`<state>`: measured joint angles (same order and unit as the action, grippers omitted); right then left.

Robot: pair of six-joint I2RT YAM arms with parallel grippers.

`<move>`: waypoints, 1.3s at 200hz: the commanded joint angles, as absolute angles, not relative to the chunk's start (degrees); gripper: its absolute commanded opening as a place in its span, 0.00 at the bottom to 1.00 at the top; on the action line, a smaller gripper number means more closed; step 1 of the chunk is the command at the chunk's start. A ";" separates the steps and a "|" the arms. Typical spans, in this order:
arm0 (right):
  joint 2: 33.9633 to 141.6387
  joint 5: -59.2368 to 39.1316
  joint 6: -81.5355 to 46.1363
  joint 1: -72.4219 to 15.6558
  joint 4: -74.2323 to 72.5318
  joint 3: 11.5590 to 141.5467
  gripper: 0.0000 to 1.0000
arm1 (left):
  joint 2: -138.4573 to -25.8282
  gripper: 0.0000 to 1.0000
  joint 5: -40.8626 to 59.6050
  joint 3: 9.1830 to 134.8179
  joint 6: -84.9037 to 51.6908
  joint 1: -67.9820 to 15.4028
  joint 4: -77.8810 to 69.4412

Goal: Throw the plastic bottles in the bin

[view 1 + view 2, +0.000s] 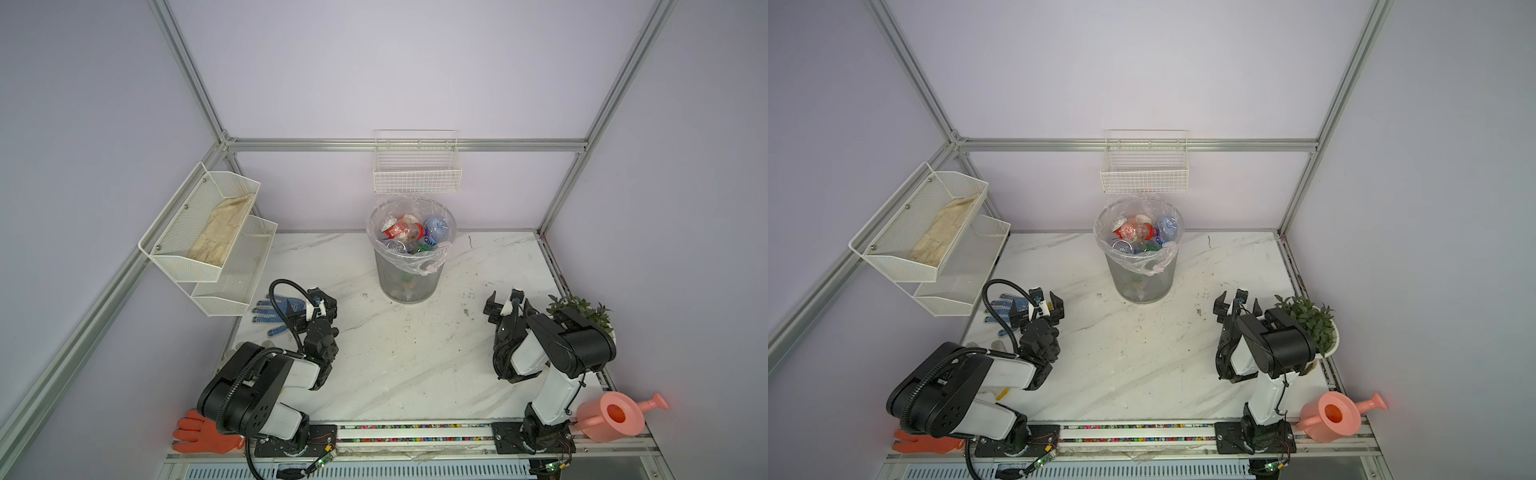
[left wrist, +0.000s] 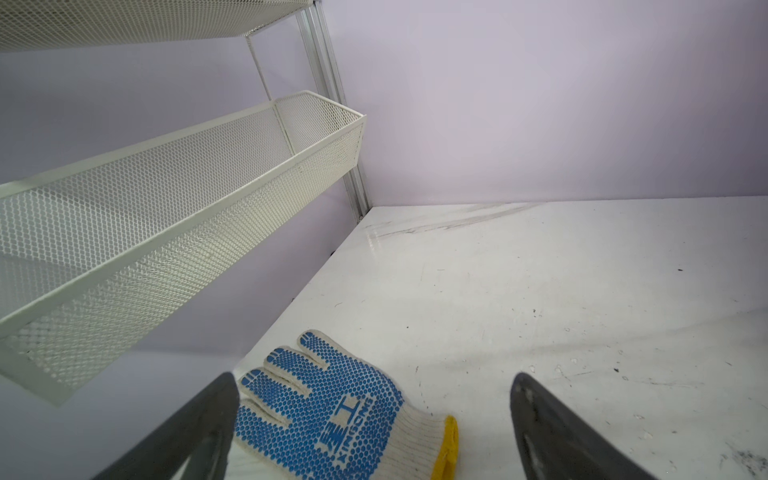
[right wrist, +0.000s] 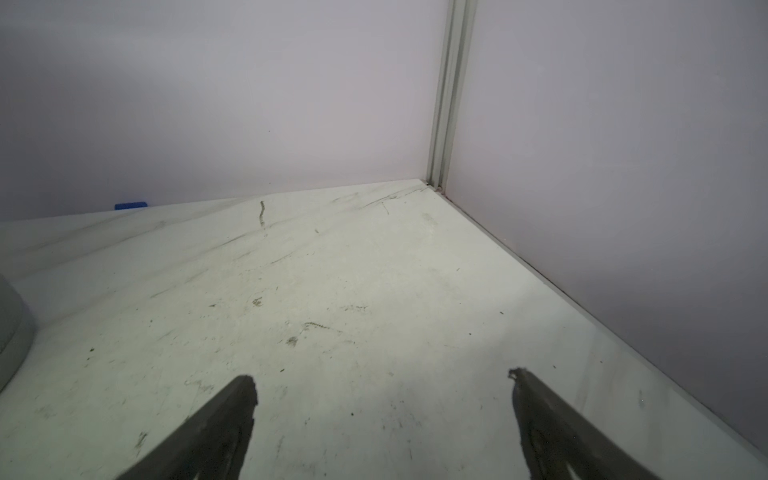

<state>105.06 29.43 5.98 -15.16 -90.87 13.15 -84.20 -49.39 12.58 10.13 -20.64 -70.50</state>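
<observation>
1. Hovering low over the blue-dotted glove (image 1: 266, 312), left gripper (image 1: 311, 311): jaws spread, empty; arm folded.
2. Plastic bottles (image 1: 415, 233) heaped inside the bin (image 1: 409, 282), centre back, ahead of and between both grippers; none visible on the table (image 1: 415, 365).
3. Right gripper (image 1: 510, 306): jaws spread, empty; arm folded, about equally near.
</observation>
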 commanded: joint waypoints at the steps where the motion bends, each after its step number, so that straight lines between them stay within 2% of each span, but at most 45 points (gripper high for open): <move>1: 106.71 23.54 9.31 -15.31 -107.01 13.97 0.97 | -83.39 1.00 -47.89 9.85 10.46 -20.30 -77.31; 42: 106.26 19.43 10.28 -15.30 -107.05 13.13 0.97 | -87.11 1.00 -46.83 7.74 11.36 -20.14 -86.27; 85: 106.43 19.78 9.85 -15.21 -107.06 13.34 0.97 | -92.10 1.00 -44.24 9.82 9.97 -17.65 -86.38; 157: 106.86 21.38 7.44 -13.42 -106.52 14.69 0.97 | -93.55 1.00 -39.67 10.88 11.69 -16.52 -86.24; 191: 104.33 21.89 5.24 -11.85 -96.09 18.49 0.97 | -93.89 1.00 -34.73 11.05 9.23 -12.75 -85.66; 218: 103.30 21.80 2.98 -10.40 -86.81 22.48 0.97 | -93.21 1.00 -25.04 11.87 4.51 -7.90 -79.16; 260: 103.17 23.77 0.88 -9.61 -80.83 25.53 0.97 | -93.12 1.00 -25.82 15.48 3.55 -6.66 -73.10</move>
